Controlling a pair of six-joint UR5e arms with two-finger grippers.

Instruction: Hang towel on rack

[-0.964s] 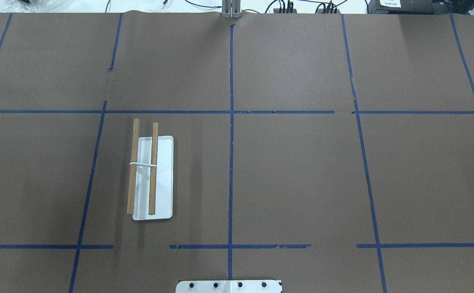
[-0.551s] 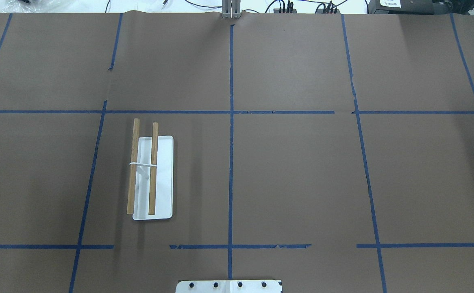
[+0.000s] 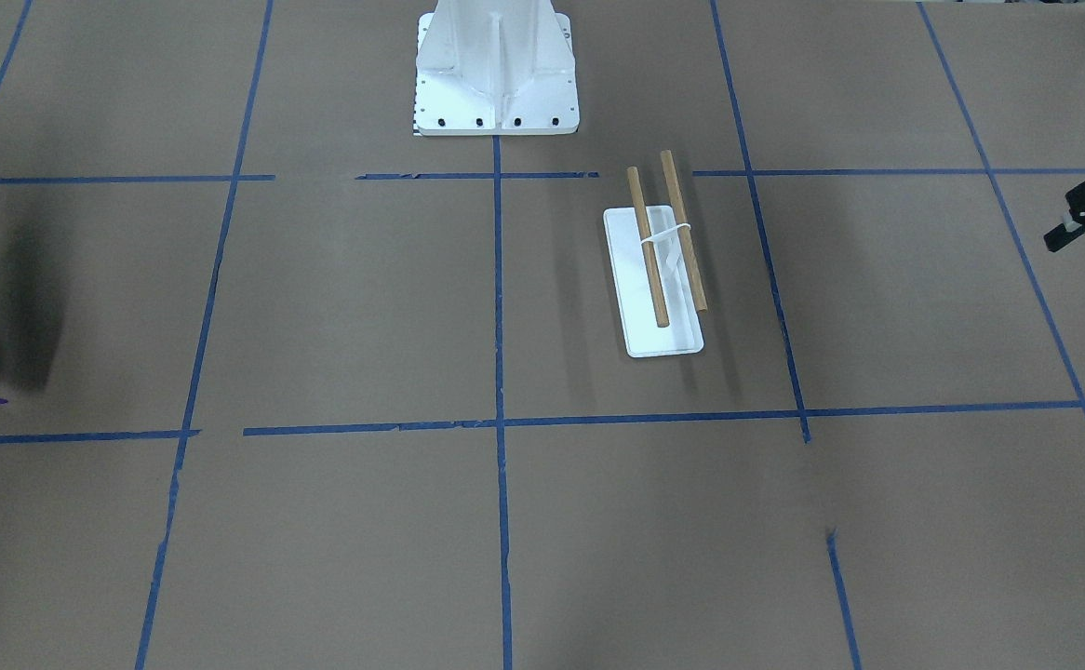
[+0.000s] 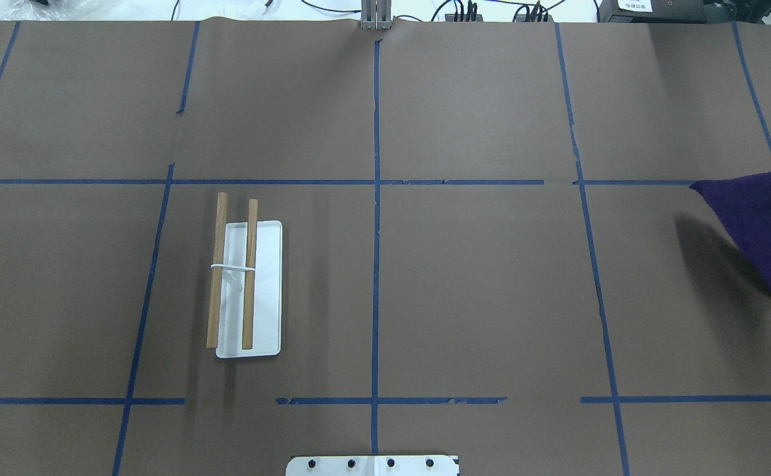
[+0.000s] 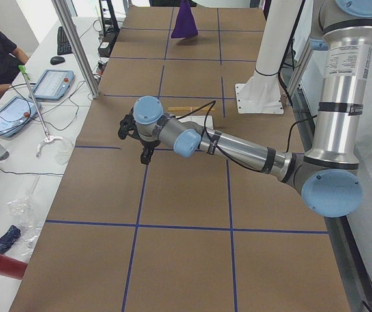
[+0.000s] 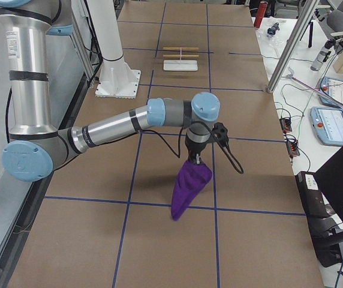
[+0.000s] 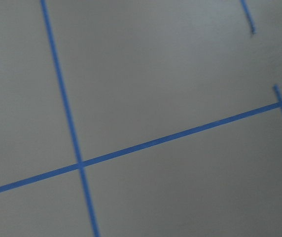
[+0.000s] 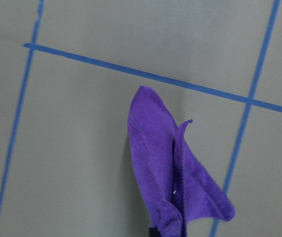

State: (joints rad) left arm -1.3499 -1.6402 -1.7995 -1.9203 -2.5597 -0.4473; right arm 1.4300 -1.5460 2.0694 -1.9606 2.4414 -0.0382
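One towel (image 6: 189, 183) in R tool (image 6: 193, 161), rack (image 4: 266, 284) well apart.

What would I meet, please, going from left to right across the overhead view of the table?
rack → robot's white base plate at the near edge → purple towel, partly cut off by the right edge

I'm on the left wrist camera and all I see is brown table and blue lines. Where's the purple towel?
Observer: The towel hangs in the air from the right gripper, over the right end of the table.
Operator: Is anything on the rack?
Observer: No, the rack stands bare on the left half.
Operator: And where's my arm?
Observer: The left gripper hovers above the table, further left than the rack.
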